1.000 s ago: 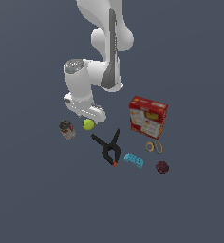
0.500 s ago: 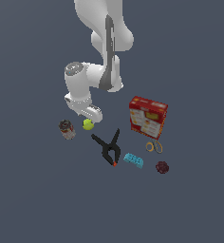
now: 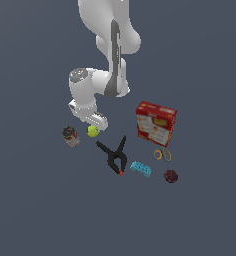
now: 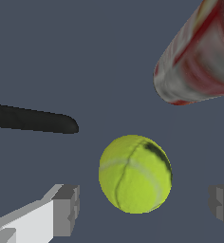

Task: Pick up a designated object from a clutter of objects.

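Uniform dark blue-grey ground (image 3: 35,210) carries the whole clutter, with no walls or edges in sight. Exterior view: the white Panda arm reaches down so that its gripper (image 3: 93,126) sits directly over the small yellow-green tennis-like ball (image 3: 92,131), which rests on the ground between the small can with a red-and-silver label (image 3: 69,136) and the black spring clamp with an orange tip (image 3: 114,155). Toward the exterior view's right stand the red-and-yellow cardboard box (image 3: 156,123), the scissors with yellow-orange handle loops (image 3: 163,155), the cyan toy brick (image 3: 140,169) and the dark red bumpy berry (image 3: 171,176), all well apart from the ball.

Wrist view: the ball (image 4: 135,173) lies between the two grey fingertips (image 4: 66,209), which are spread wider than the ball, with ground showing on both sides; nothing is held. The can (image 4: 199,61) lies near the ball but apart from it, and one black clamp handle (image 4: 33,119) reaches in from the opposite side without touching it.

Handling, as a judgement: the ball looks light and somewhat springy, with a felt-like surface that should grip well; being round, it may roll or squirt away if pinched off-centre. The best hold is across its widest part, pads level with its middle, closing evenly. The can seems close enough that the nearer finger should be kept clear of it.
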`<act>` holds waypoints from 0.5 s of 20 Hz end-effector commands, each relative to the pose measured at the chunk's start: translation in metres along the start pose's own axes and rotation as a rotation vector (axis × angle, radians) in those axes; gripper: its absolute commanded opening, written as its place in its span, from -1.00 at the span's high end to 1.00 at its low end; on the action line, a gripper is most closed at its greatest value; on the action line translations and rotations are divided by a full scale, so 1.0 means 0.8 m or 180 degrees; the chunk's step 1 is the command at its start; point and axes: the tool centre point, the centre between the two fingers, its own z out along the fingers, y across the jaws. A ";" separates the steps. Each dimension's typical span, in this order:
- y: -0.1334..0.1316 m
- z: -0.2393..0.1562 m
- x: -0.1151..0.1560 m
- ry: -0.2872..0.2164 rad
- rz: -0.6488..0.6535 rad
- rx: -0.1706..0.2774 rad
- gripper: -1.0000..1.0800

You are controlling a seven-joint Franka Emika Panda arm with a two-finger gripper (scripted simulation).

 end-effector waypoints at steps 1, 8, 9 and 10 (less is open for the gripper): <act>0.000 0.011 -0.001 -0.0001 0.0001 -0.0001 -0.92; 0.001 0.044 -0.001 0.0000 0.0007 -0.0001 -0.92; 0.001 0.046 -0.001 0.0000 0.0007 -0.0001 -0.92; 0.001 0.048 -0.001 0.0000 0.0009 0.0000 -0.92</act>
